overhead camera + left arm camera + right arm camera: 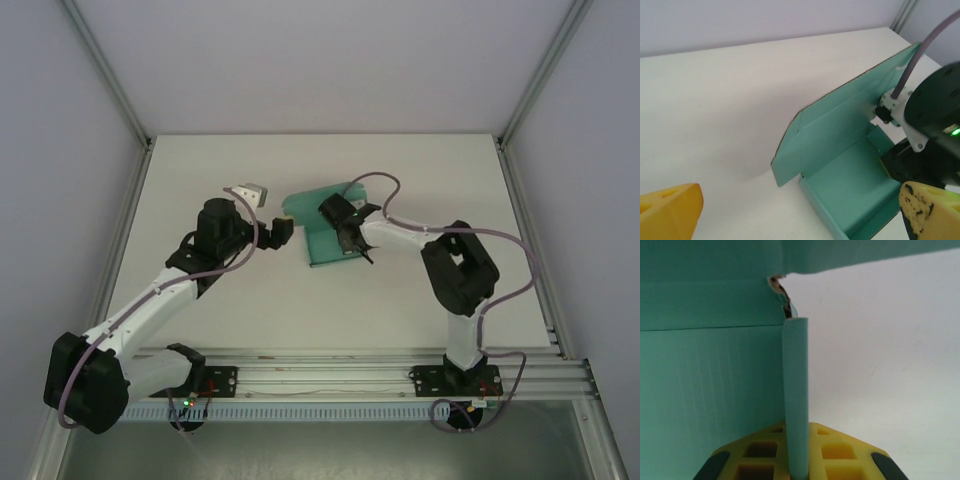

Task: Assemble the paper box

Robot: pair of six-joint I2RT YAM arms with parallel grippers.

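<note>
Right hand (797,456) is clamped on one upright side wall (795,385) of the paper box (322,245); the thin teal card runs straight down between its yellow fingers (840,450). The box sits near the middle of the counter (330,310), half formed: its floor lies flat, a low front wall is folded up, and a tall back panel (840,115) leans away with a small side flap (787,160) hanging off its end. Left hand (279,228) hovers just beside the box's left edge with its fingers (672,210) spread wide, holding nothing.

The step in hand looks like squaring up the walls so the flaps can tuck in. To do it well, the right hand should pinch firmly but not twist, since the card is thin and the corner (782,295) above its grip looks ragged. The left hand should push the loose flap inward along its crease, low and flat. If the box slides on the counter, the fold will likely spring open, so the right hand has to anchor it while the other works.
</note>
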